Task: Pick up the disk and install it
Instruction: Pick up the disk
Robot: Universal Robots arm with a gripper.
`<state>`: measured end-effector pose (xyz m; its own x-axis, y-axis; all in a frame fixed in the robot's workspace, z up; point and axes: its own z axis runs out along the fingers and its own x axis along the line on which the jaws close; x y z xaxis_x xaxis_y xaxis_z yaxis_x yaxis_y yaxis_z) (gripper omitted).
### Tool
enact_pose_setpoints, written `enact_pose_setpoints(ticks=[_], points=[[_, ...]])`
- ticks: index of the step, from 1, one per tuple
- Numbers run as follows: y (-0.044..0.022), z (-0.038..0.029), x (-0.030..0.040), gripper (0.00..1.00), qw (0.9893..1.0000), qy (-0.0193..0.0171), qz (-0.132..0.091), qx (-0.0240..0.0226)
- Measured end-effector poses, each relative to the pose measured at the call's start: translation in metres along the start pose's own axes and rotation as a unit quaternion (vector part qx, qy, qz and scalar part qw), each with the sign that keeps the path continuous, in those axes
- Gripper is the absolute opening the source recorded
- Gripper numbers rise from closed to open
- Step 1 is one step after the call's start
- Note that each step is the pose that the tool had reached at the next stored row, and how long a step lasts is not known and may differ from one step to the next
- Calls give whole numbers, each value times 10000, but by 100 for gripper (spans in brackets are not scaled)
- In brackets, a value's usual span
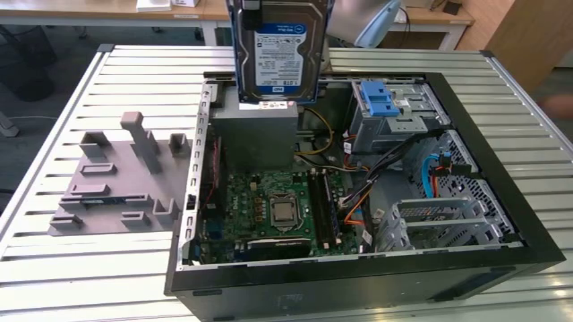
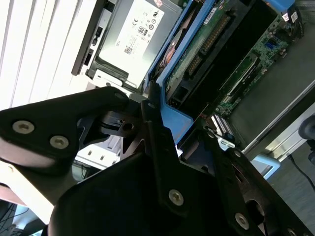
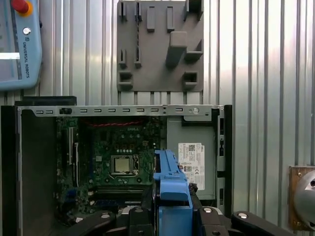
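The disk (image 1: 279, 54) hangs upright above the far end of the open computer case (image 1: 358, 274), over the grey power supply. Its blue-and-white label faces the exterior camera and blue rails run along its sides. My gripper (image 3: 171, 209) is shut on the disk, with a black finger (image 3: 142, 204) on either side of its blue carrier (image 3: 172, 189). In the second wrist view the disk's blue rail (image 2: 173, 115) and green circuit-board underside (image 2: 206, 44) run away from the gripper (image 2: 179, 135) toward the case below.
Inside the case lie the motherboard (image 1: 278, 208), the power supply box (image 1: 255, 137) and a metal drive cage with a blue bracket (image 1: 380, 100). A grey fixture plate (image 1: 117, 181) sits on the slatted table at the exterior view's left. A teach pendant (image 3: 19, 44) lies beside the case.
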<state>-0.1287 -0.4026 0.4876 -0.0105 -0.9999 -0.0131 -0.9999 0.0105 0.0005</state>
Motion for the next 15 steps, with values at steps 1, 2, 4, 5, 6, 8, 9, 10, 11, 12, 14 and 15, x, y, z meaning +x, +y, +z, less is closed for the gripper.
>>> enact_pose_setpoints(ticks=[1,2,4,5,6,8,9,10,11,12,14,15], points=[[-14,0,5,36,10000,0,0,0],[-30,0,10,36,10000,1,0,-1],[-76,0,18,36,10000,1,0,-1],[-102,0,20,36,10000,1,1,-1],[-127,0,23,36,10000,1,1,0],[-167,0,29,36,10000,1,1,-1],[-189,1,32,36,10000,1,1,-1],[-207,1,36,36,10000,0,1,0],[-223,2,40,36,10000,0,1,0],[-237,2,43,36,10000,1,2,0],[-256,3,57,36,10000,1,1,-1],[-262,4,66,36,10000,1,1,-1]])
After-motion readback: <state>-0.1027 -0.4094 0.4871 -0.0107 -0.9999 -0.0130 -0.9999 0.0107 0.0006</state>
